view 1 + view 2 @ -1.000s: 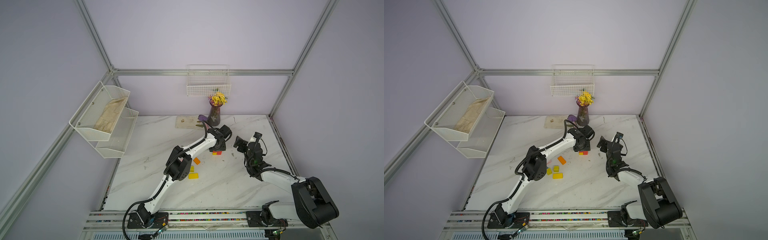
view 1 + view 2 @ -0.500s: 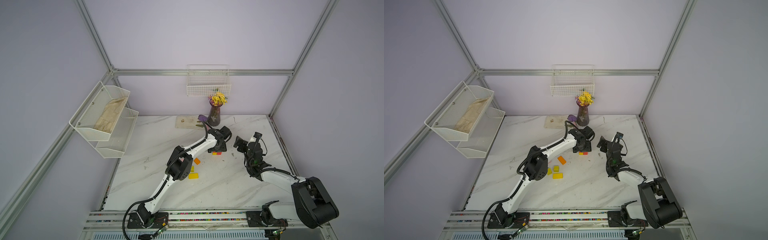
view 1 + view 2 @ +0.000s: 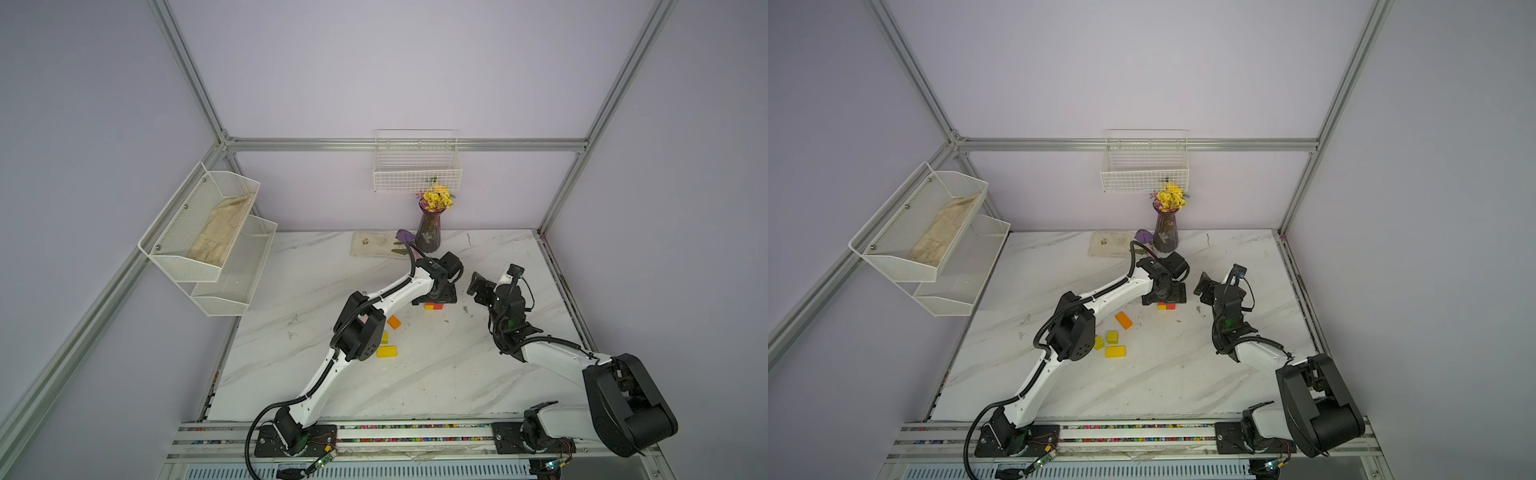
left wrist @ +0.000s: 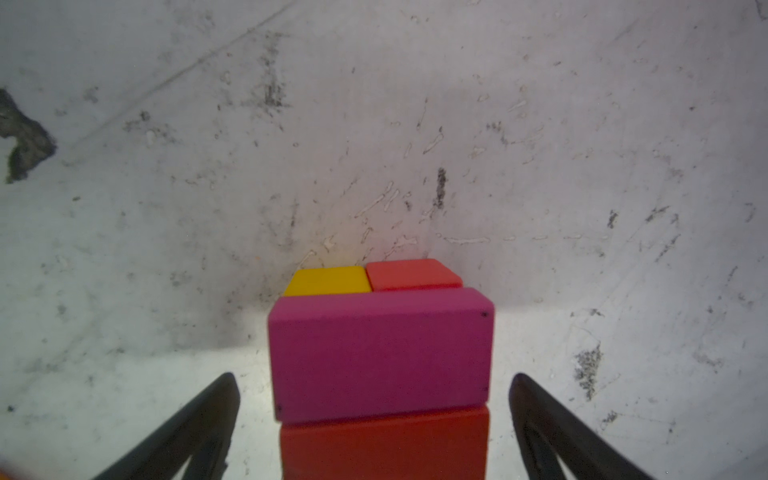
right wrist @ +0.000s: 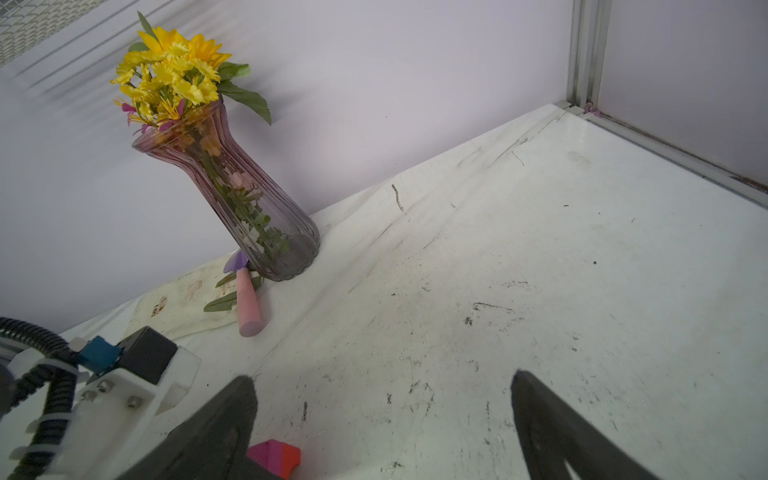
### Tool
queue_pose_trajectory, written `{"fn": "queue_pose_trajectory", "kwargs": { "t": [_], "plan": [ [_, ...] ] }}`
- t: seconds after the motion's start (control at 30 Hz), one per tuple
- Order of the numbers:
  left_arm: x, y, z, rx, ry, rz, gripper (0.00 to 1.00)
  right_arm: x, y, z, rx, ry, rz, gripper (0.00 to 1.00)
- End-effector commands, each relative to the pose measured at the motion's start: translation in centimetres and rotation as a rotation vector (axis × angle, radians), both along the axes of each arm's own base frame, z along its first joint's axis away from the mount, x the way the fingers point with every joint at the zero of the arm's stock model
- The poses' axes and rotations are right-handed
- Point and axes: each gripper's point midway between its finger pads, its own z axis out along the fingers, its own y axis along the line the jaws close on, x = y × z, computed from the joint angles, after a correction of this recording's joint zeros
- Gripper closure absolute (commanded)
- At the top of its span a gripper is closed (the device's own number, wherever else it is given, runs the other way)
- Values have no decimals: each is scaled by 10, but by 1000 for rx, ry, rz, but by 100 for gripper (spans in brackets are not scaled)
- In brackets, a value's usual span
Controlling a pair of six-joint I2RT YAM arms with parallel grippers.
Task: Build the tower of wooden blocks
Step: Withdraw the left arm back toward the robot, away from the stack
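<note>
The tower is a low stack at mid-table, mostly hidden under my left gripper in both top views. In the left wrist view a magenta brick lies on top, over a yellow block and a salmon block, with a red brick tight against it. My left gripper is open, with a gap between each finger and the brick. My right gripper hangs open and empty to the right. Loose wood blocks lie near the left arm: an orange brick, a yellow cube, a yellow brick.
A purple flower vase stands at the back, with a pink-handled trowel and a stained cloth beside it. A wire basket hangs on the back wall. A two-tier mesh shelf juts over the table's left side.
My left gripper's jaws have spread apart around the stack, leaving the magenta brick on it. Neither arm has otherwise shifted.
</note>
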Motion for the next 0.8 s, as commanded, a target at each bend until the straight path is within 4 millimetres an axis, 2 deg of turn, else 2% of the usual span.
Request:
{"fn": "queue_pose_trajectory", "kwargs": {
  "t": [0.0, 0.17, 0.33, 0.43, 0.5, 0.53, 0.67, 0.77],
  "plan": [
    [0, 0, 87, -97, -117, -37, 0, -2, -2, 8, 19, -33, -7, 3],
    [-22, 17, 137, -94, -192, -84, 0, -3, -2, 9, 21, -37, -6, 3],
    [-54, 62, 178, -62, -278, -81, 0, -3, -2, 9, 22, -38, -5, 3],
    [-78, 109, 199, -41, -360, -24, 0, -4, -3, 9, 18, -37, -10, 3],
    [-93, 148, 206, -21, -439, 42, 0, -4, -4, 8, 14, -33, -17, 3],
    [-105, 176, 220, -35, -508, 117, 1, -3, -4, 8, 13, -33, -16, 3],
    [-139, 274, 212, 52, -713, 298, 0, -3, -3, 8, 11, -32, -10, 3],
    [-163, 333, 195, 210, -819, 359, 0, -3, -3, 7, 12, -29, -8, 3]
  ]
}}
